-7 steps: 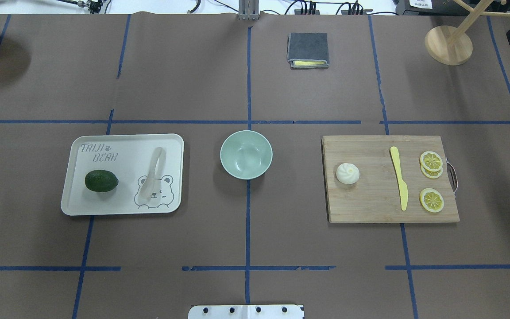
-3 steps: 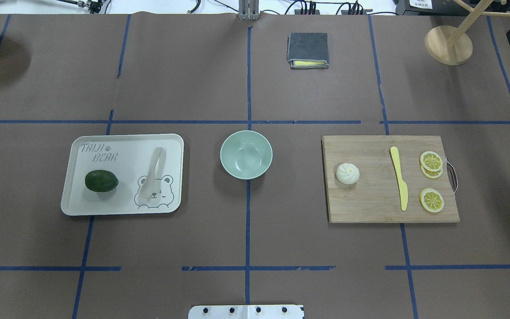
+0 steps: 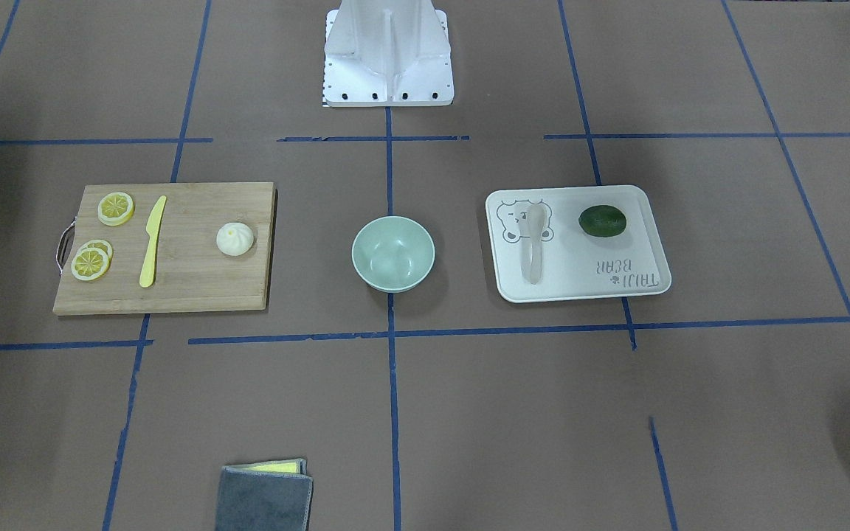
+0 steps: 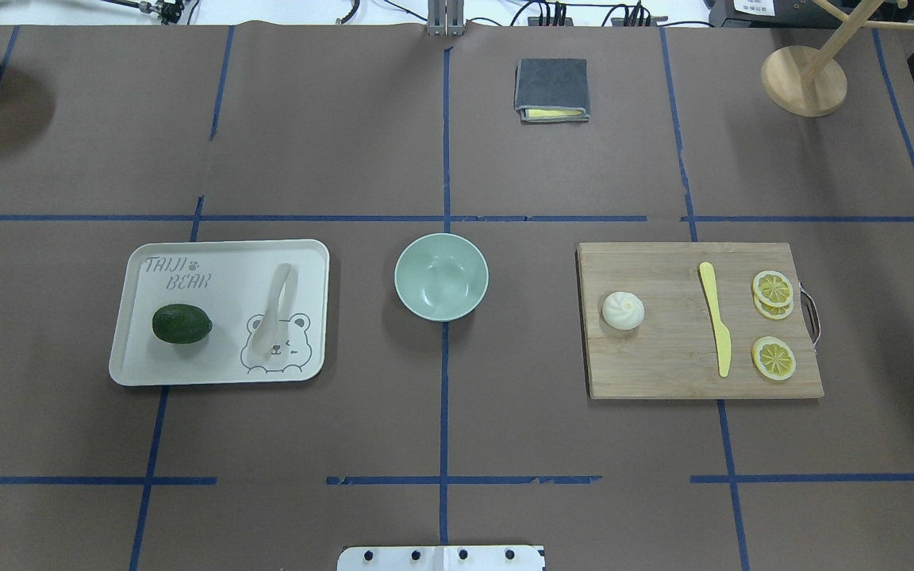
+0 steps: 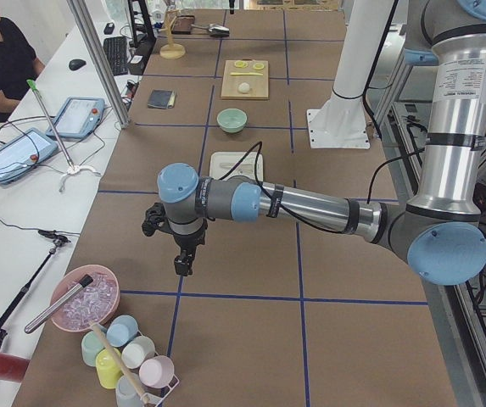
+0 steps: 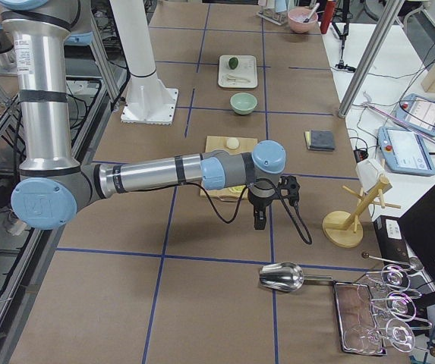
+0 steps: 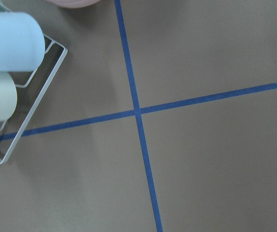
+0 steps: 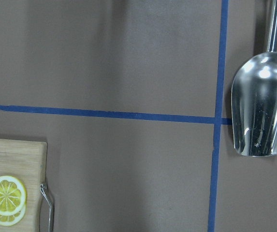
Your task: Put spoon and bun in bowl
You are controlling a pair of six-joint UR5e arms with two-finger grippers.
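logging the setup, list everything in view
bowl: 1, mint green, table centre
spoon: 1, beige, on tray
bun: 1, white, on cutting board
tray: 1, cream, robot's left of bowl
lime: 1, dark green, on tray
cutting board: 1, wood, robot's right of bowl
knife: 1, yellow, on board
lemon slices: 3, yellow, on board
cloth: 1, grey, far side
scoop: 1, silver, right end
left gripper: 1, black, left end
right gripper: 1, black, right end

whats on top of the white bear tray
On the tray lie the spoon, its scoop over the printed bear, and a dark green lime, the two apart. The spoon covers part of the bear; whatever is under the lime cannot be seen.
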